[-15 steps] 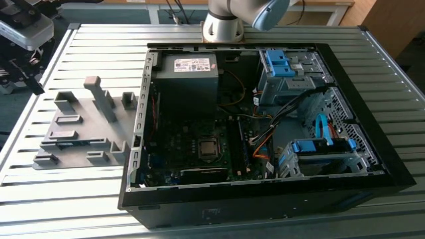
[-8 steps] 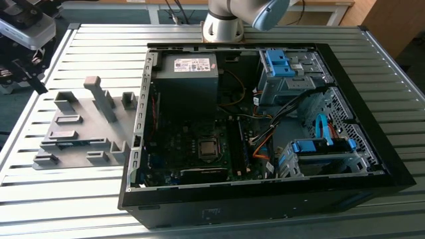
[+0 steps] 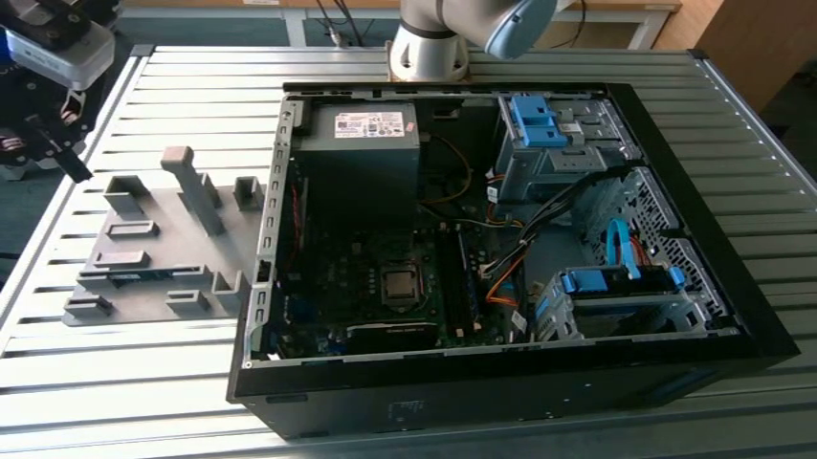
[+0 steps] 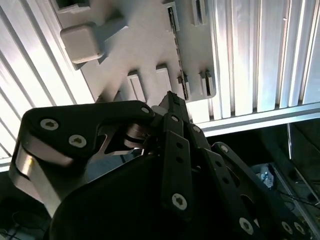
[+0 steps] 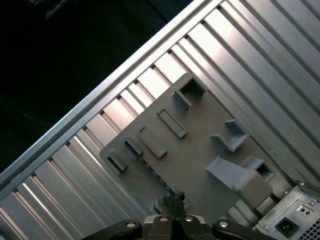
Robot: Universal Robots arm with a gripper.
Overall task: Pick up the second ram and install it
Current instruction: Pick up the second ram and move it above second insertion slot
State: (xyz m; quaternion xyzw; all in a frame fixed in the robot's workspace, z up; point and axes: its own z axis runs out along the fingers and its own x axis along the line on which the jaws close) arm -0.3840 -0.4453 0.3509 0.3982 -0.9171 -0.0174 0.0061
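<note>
The second ram [image 3: 136, 276] is a thin blue-green strip resting edge-up between grey blocks near the front of the holder plate [image 3: 153, 239], at the exterior view's left beside the open PC case [image 3: 511, 239]. Both wrist views show it as a narrow dark strip [image 4: 173, 22] [image 5: 150, 168] on the plate. My gripper [image 3: 64, 158] hangs high over the table's left edge, apart from the plate and above it. Its black fingers meet at the tips [image 4: 172, 99] [image 5: 173, 198], shut with nothing between them.
A tall grey post [image 3: 191, 186] and several low blocks rise from the holder plate. Inside the case are a power supply [image 3: 364, 124], a motherboard [image 3: 383, 277], loose cables [image 3: 511, 258] and blue drive brackets [image 3: 613, 282]. The arm's base [image 3: 428, 53] stands behind the case.
</note>
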